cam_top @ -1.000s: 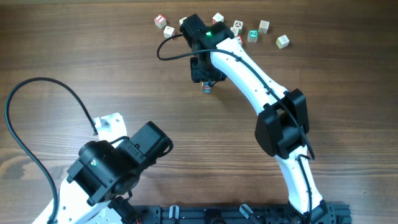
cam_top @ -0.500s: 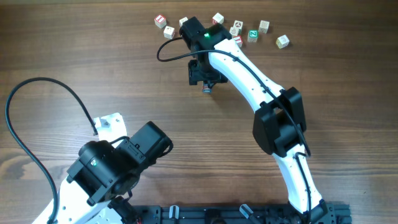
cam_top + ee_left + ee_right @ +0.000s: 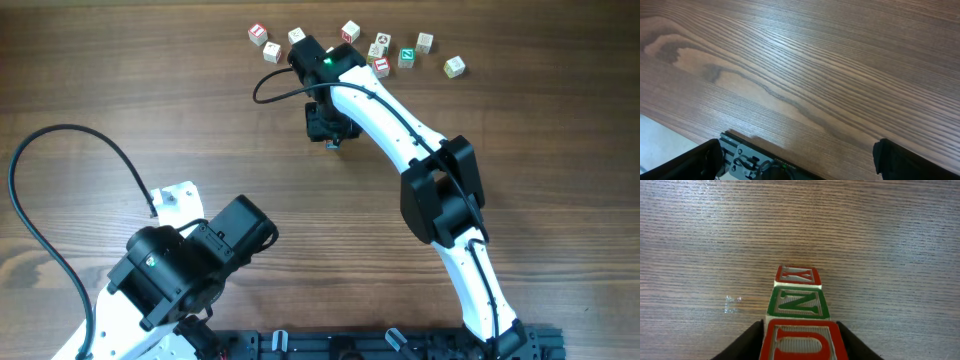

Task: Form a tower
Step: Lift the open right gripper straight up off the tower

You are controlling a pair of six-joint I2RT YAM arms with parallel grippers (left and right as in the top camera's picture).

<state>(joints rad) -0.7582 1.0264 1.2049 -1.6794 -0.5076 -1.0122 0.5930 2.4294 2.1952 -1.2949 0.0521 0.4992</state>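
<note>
the tower [image 3: 798, 305] stands on bare surface [image 3: 700, 240] toward the far side, just nearer than the row of loose cubes [image 3: 350, 30], and right under the right gripper [image 3: 801, 352]. from above i can hardly see it, since the arm covers nearly all of it.

the right wrist view shows three cubes one over another: a red y at the bottom, a green n in the middle and the u cube [image 3: 800, 339], red, on top. the jaws press against both sides of the u cube, gripping it as far as i can make out. the left gripper [image 3: 797, 157] is off at the near left, its jaws wide apart over plain wood with nothing between them.

i'd say the build is well along: three cubes up, the top one seated but not yet let go. what's left is to open and lift away without nudging it. several loose cubes lie along the far edge, so more layers may be wanted, though i can't tell that.

the tower's long axis runs straight up from the surface. the cubes look squarely lined up with no lean i can spot, and the lettered faces turn toward the right wrist camera.
</note>
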